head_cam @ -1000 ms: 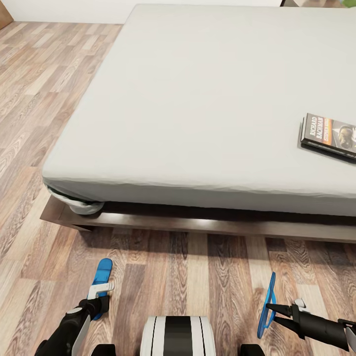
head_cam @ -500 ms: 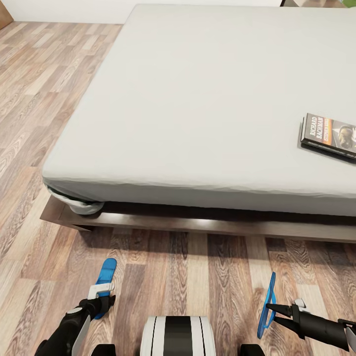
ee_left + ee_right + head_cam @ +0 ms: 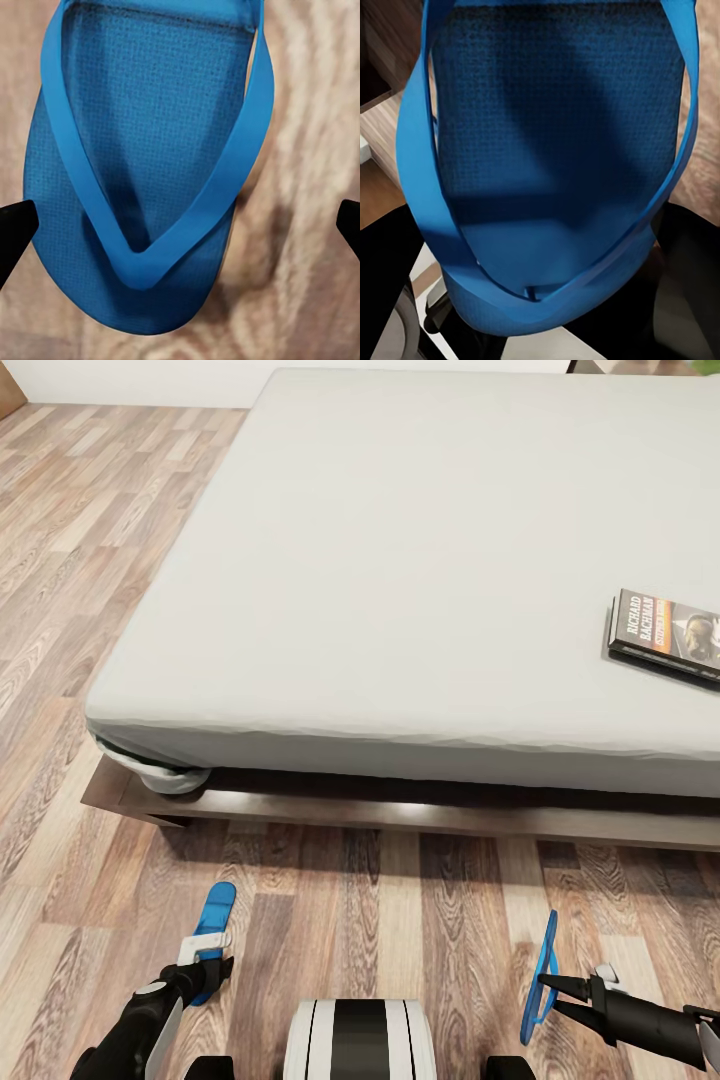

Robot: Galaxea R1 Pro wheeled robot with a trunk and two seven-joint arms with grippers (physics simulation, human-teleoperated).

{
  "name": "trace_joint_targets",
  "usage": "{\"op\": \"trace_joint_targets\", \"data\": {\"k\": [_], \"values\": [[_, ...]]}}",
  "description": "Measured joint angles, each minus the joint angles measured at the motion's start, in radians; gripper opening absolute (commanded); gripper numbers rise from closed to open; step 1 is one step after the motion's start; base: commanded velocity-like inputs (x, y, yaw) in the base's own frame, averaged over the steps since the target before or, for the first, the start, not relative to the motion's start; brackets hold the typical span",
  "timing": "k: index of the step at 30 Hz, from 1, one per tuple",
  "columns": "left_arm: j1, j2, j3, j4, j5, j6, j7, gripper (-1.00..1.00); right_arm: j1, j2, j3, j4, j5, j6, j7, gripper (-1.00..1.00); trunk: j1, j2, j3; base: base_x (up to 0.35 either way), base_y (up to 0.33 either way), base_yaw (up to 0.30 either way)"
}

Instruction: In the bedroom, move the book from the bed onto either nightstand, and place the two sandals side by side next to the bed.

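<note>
Sandals of bright blue rubber are seen on the bed's near side, over the light brown wood-plank floor (image 3: 400, 920). One flat blue flip-flop (image 3: 210, 940) is laid flat on the planks near the corner of the large bed (image 3: 400, 560) with its pale grey mattress and dark wooden frame; the left tool (image 3: 205, 960) is poised over its heel, fingers spread wide to either side of it in the left wrist view (image 3: 150, 187). The other blue flip-flop (image 3: 541, 978) is held on edge, off the floor, pinched by the right tool (image 3: 552, 988). A thin dark paperback book (image 3: 665, 633) with an orange band is lying on the mattress.
</note>
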Motion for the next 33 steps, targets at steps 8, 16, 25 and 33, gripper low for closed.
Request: {"op": "trace_joint_targets", "data": {"k": [8,16,25,33], "values": [[0.0,0.0,0.0,-0.001,0.0,0.001,0.0,1.0,0.0,0.0,0.0,0.0,-0.001,0.0,0.0,-1.0,-0.001,0.0,0.008,0.0,0.0,0.0],[0.0,0.0,0.0,-0.001,0.0,0.002,0.0,1.0,-0.001,0.0,0.0,0.0,-0.001,0.0,-0.001,-1.0,-0.005,0.002,0.039,0.0,0.0,0.0],[0.0,0.0,0.001,-0.001,0.0,0.002,0.0,1.0,0.0,0.0,0.0,0.0,-0.001,0.0,0.0,-1.0,-0.009,0.004,0.073,0.0,0.0,0.0],[0.0,0.006,0.008,-0.009,0.0,0.003,0.0,1.0,0.0,0.0,0.0,0.0,-0.001,0.0,0.0,-1.0,-0.012,0.006,0.104,0.0,0.0,0.0]]}}
